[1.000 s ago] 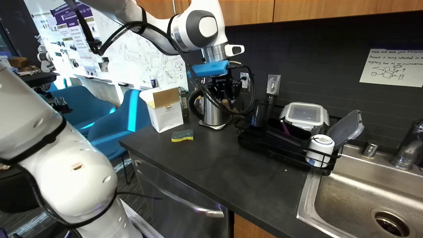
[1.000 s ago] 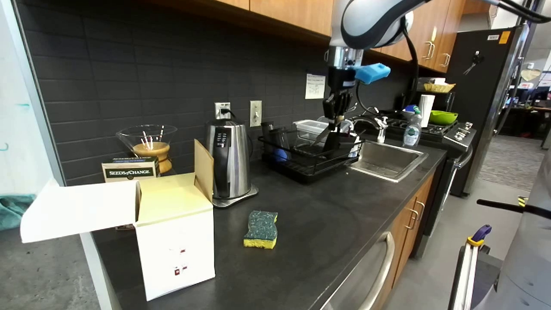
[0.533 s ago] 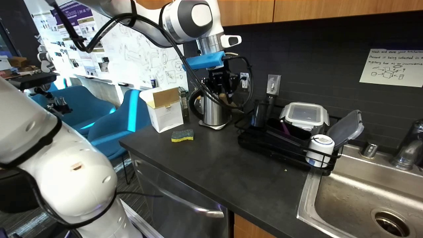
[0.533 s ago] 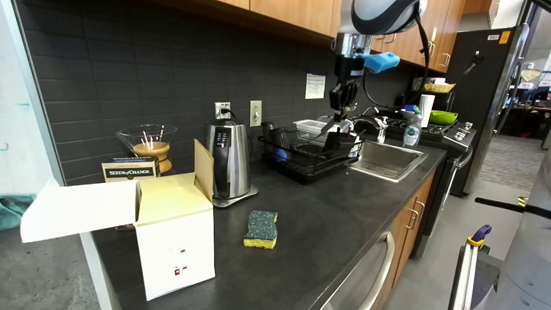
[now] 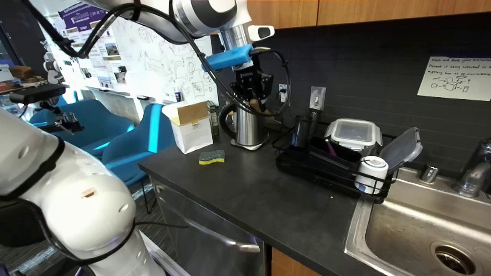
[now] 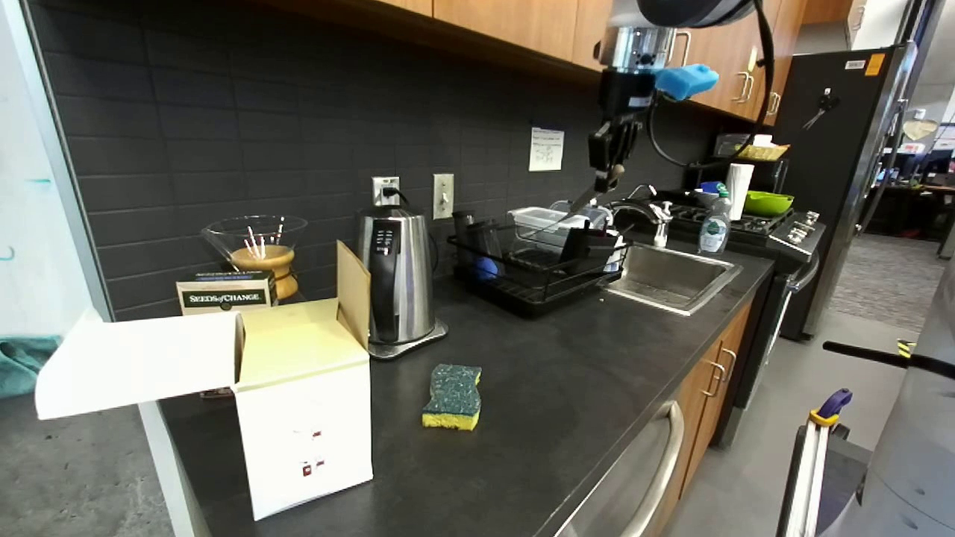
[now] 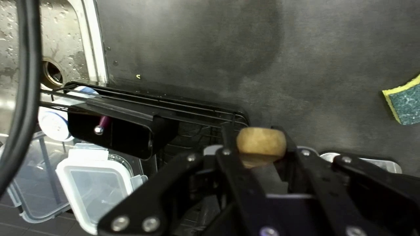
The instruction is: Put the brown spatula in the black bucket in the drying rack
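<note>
The black two-fingered gripper (image 7: 253, 132) was clenched on the brown, wooden-looking spatula (image 7: 261, 144), whose rounded handle end was exposed between the fingertips. The spatula was suspended above the level of the dark grey countertop (image 5: 261, 191); in an exterior view, its thin, flat blade was seen tilted downward from the gripper. The spatula was held outside the smooth, black, box-shaped utensil bucket (image 7: 134, 139) and apart from it. In the wrist view, the bucket was located to the left of the gripper. It was seated inside the long, low, black wire drying rack (image 6: 522, 302), and a slim purple rod (image 7: 104, 122) with a silvery end was contained in it.

Also carried by the drying rack were a white cylindrical vessel (image 5: 371, 174) with blue markings, a clear food container (image 5: 355, 132) with a white-rimmed lid, and a dark translucent tumbler (image 5: 302, 132). The drying rack was positioned just beside the stainless-steel sink (image 5: 359, 226).

On the countertop, a steel electric kettle (image 6: 419, 276) with a black handle was placed between the drying rack and a white cardboard box (image 6: 306, 440) with unfolded flaps. A green-and-yellow sponge (image 6: 453, 395) was laid near the box.
</note>
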Robot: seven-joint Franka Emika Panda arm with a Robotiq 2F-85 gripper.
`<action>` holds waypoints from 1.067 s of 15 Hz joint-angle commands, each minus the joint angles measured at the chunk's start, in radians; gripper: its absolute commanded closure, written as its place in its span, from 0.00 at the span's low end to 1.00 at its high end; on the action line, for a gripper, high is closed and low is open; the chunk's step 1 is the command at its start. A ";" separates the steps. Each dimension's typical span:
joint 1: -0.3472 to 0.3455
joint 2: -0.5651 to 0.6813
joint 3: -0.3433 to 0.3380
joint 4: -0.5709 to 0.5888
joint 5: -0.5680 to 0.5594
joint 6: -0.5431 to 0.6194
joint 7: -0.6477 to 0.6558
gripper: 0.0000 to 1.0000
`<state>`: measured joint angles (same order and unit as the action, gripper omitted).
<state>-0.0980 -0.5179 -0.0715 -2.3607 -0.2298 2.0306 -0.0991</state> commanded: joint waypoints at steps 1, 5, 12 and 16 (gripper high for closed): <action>-0.014 -0.065 0.008 -0.019 -0.042 -0.029 0.010 0.92; -0.028 -0.090 0.000 -0.022 -0.070 -0.043 0.007 0.92; -0.052 -0.120 -0.009 -0.015 -0.100 -0.052 0.013 0.92; -0.068 -0.135 -0.020 -0.010 -0.104 -0.057 0.014 0.92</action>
<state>-0.1560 -0.6253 -0.0877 -2.3727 -0.3107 1.9931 -0.0987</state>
